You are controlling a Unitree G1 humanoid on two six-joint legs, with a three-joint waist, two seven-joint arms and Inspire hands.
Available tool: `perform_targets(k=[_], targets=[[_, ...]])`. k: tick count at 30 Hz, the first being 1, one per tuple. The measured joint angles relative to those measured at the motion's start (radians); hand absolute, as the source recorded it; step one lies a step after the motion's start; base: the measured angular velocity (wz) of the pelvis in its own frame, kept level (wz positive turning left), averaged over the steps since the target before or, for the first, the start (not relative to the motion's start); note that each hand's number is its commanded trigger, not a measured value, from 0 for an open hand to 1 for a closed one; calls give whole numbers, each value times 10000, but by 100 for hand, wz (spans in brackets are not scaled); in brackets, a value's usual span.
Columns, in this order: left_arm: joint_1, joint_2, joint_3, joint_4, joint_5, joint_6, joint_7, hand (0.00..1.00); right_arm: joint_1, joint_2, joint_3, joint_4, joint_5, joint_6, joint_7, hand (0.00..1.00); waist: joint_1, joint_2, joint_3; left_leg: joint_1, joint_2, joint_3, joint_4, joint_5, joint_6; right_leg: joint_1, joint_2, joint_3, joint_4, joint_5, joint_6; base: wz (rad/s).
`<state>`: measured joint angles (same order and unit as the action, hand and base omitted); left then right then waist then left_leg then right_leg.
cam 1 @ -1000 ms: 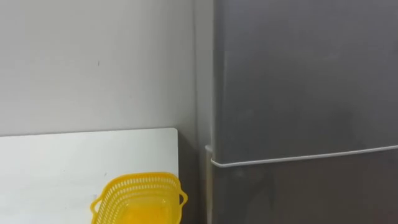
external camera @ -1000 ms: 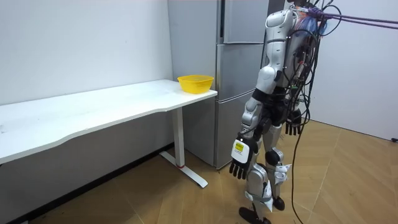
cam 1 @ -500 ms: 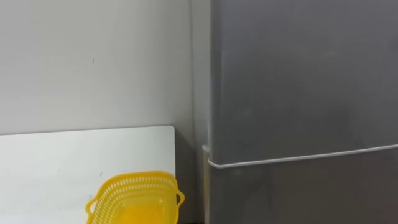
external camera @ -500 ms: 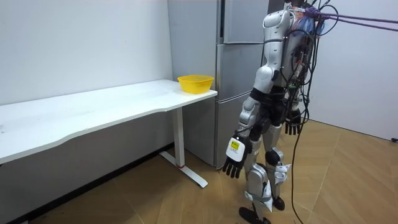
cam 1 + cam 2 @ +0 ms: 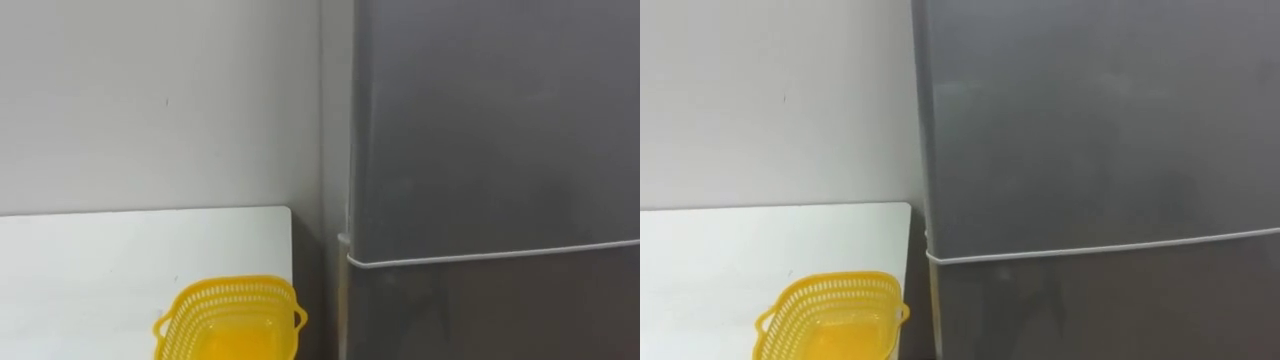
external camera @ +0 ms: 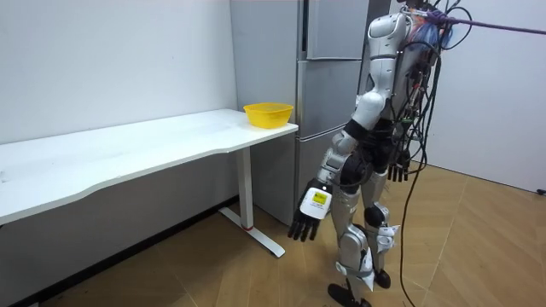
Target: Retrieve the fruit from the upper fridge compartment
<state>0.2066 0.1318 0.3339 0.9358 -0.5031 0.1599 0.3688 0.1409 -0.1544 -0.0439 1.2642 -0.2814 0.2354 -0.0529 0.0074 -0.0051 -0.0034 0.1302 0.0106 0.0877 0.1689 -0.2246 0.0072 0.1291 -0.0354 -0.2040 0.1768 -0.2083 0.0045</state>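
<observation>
The grey fridge is standing upright against the wall, just beside the end of the white table. Its upper door is sitting shut, flush above the lower door, a pale seam running between them.

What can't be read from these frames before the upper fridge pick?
- Fridge contents: the upper door is closed in the eye views and the room view, so the item to retrieve is hidden.
- Yellow basket: its lower part is cut off by the eye views' bottom edge, and in the room view it is too small to tell what it holds.
</observation>
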Motion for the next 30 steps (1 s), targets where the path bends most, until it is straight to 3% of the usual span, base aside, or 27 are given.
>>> perform_targets(k=[3, 7, 11, 16, 19, 22, 27, 29, 30], targets=[[59, 4, 209, -1287, -567, -153, 954, 0, 154, 0, 0, -300, 51, -92, -32, 0, 52, 56, -8, -15, -6, -78, 33, 1, -2, -39, 4, -9, 98, 2, -8, 0], [102, -5, 452, -3318, -517, -592, 2064, 0, 343, -5, -225, -562, 72, -253, -143, 0, 266, 216, -98, -23, -22, -94, 42, 1, 0, -78, -7, -33, 94, 8, -13, -4], [56, -8, 799, -5189, -316, -815, 3334, 0, 382, -4, -199, -612, 92, -428, -234, 0, 282, 233, -105, -54, -21, -125, 21, 1, 0, -120, 8, 14, 100, 9, -14, 0], [31, -16, 1049, -8392, -189, -1436, 4461, 0, 430, 7, -217, -613, 10, -720, -320, 0, 298, 224, -100, -100, -35, -176, 11, 3, 2, -157, -1, -13, 105, 9, -14, 0], [25, 3, 1075, -9599, 21, -1687, 4434, 0, 427, 9, -223, -590, 8, -752, -324, 0, 241, 220, -80, -56, -37, -175, 8, 3, 2, -66, -1, -7, 89, 9, -14, 0], [-31, 2, 943, -10596, 733, -1686, 4372, 0, 438, 49, -235, -540, -181, -862, -319, 0, 211, 169, -38, -59, -37, -194, 22, 1, 1, -104, -2, -36, 57, 8, -14, 0], [-88, 128, 703, -13108, 1443, -1836, 3397, 0, 567, 64, -226, -413, -379, -939, -261, 0, 61, 164, -19, -155, -83, -449, 28, 0, 9, -47, -9, -183, -78, 30, 3, 10], [-175, 213, 549, -13611, 1465, -1845, 2974, 0, 507, 40, -234, -274, -380, -930, -178, 0, -29, 215, 16, -182, -75, -458, 115, -1, 8, -66, -7, -184, -86, 30, 2, 5], [-391, 261, 350, -13735, 1470, -1846, 2582, 0, 429, 2, -236, -220, -387, -925, -113, 0, -35, 252, 80, -246, -75, -458, 182, -3, 9, -72, -13, -186, -81, 30, 0, 0]])
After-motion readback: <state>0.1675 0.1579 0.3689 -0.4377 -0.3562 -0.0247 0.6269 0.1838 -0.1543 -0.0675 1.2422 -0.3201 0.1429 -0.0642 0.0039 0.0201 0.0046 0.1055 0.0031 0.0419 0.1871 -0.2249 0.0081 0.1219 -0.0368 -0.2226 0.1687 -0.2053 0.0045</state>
